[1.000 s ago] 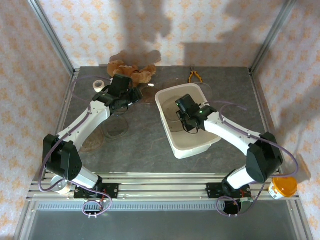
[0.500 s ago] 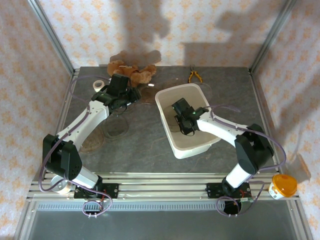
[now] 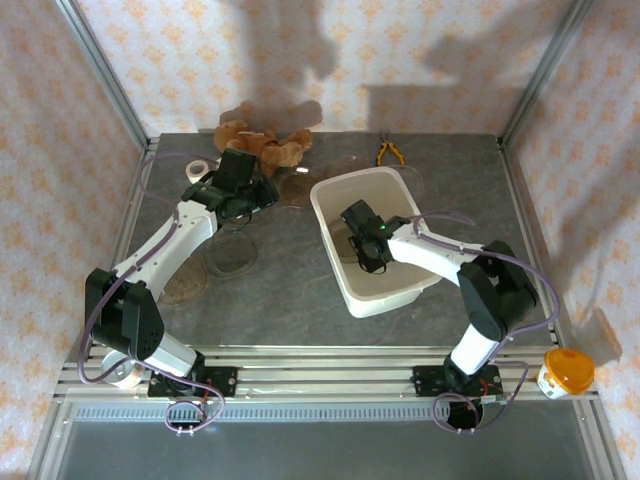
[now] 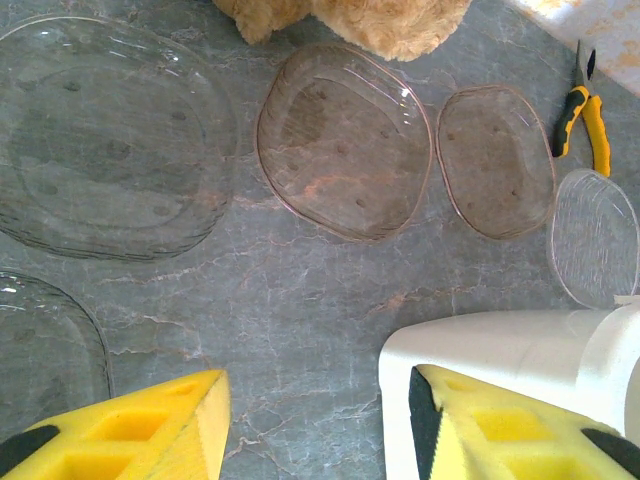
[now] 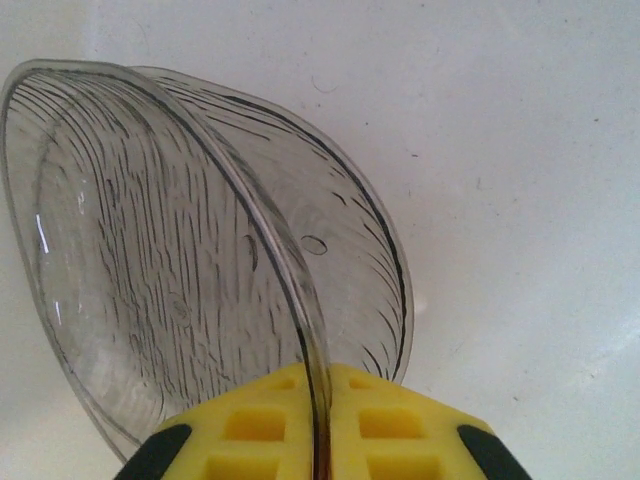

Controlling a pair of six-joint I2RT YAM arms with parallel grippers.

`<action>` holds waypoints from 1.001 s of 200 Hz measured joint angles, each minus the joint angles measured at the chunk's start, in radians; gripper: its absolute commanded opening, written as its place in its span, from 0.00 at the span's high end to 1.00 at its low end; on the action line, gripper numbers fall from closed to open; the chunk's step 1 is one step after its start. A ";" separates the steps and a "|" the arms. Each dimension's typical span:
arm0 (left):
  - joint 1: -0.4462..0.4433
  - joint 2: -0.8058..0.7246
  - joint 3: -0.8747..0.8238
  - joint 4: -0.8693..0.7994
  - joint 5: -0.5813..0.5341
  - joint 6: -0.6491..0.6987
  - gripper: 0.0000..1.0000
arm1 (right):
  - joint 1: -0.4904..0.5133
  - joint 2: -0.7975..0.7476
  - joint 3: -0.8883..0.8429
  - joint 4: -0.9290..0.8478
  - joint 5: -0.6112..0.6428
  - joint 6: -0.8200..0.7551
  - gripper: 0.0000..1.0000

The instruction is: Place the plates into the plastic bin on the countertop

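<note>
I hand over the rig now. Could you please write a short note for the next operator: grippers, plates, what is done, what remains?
Right gripper: shut on the rim of one plate, tilted, inside the plastic bin; not yet released.
Left gripper: open, empty, above the countertop.
Loose plates: at least five on the countertop.
Done: two plates brought into the bin, one still held.
Left: release it, then move the rest.

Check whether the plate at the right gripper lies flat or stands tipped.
Tipped: the plate stands on edge, rim pinched by the right gripper, inside the bin.
</note>
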 measured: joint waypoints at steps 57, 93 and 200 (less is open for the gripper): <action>0.000 0.000 -0.005 0.001 0.000 -0.010 0.49 | -0.001 0.001 0.018 -0.044 0.000 -0.026 0.56; 0.000 0.000 -0.027 0.001 0.000 -0.016 0.49 | -0.001 -0.006 0.037 -0.080 0.005 -0.069 0.32; 0.000 -0.105 -0.108 -0.069 -0.090 -0.163 0.48 | -0.013 -0.227 0.156 -0.167 0.068 -0.330 0.22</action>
